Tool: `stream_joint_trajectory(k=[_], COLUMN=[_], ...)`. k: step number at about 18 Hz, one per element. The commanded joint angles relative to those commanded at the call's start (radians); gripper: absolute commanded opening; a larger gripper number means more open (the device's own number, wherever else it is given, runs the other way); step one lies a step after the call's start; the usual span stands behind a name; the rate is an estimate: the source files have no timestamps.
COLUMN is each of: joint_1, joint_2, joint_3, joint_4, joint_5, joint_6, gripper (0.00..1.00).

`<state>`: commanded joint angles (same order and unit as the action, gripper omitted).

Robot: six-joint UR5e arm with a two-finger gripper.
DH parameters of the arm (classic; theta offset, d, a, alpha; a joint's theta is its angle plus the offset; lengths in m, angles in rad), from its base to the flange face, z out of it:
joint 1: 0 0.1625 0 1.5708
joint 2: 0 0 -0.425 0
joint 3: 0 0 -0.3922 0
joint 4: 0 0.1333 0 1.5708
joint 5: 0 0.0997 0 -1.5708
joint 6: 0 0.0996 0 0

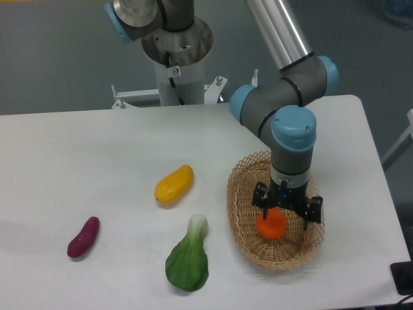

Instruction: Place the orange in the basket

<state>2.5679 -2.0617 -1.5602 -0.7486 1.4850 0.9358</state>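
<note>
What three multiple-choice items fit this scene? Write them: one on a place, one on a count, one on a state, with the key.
1. Where is the orange?
A. On the bare table beside the mango
B. Inside the basket, under the gripper
C. At the table's far left edge

2. How many food items lie on the table outside the basket?
A. One
B. Five
C. Three

3. How is the arm posed?
A. Gripper pointing down over the basket, its fingers either side of the orange
B. Gripper raised high above the purple vegetable
C. Gripper lying flat on the table near the greens

Key:
1 B: the orange shows within the wicker rim, directly below the gripper.
2 C: the yellow mango-like fruit, the purple vegetable and the leafy green lie on the tabletop.
3 A: the wrist stands vertical above the basket, fingers flanking the orange.
</note>
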Motion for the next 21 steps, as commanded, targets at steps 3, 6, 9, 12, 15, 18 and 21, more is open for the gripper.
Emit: stream_joint_trajectory(k=[3, 6, 9, 12, 15, 18, 21], joint_1=[0.0, 0.002, 0.018, 0.02, 0.032, 0.032, 0.032], joint_2=[0.029, 0.044, 0.064, 0.075, 0.086, 0.091, 0.091], joint_3=[0.023, 0.064, 0.072, 0.098, 0.106, 0.106, 0.107], joint_4=[-0.006, -0.034, -0.09, -0.149, -0.211, -0.227, -0.227], joint_5=[0.0, -0.017, -0.02, -0.014, -0.011, -0.011, -0.009], joint_6=[0.001, 0.001, 0.02, 0.075, 0.109, 0.136, 0.136], gripper=[1.0, 1.0, 1.0, 1.0, 1.0, 1.0, 1.0])
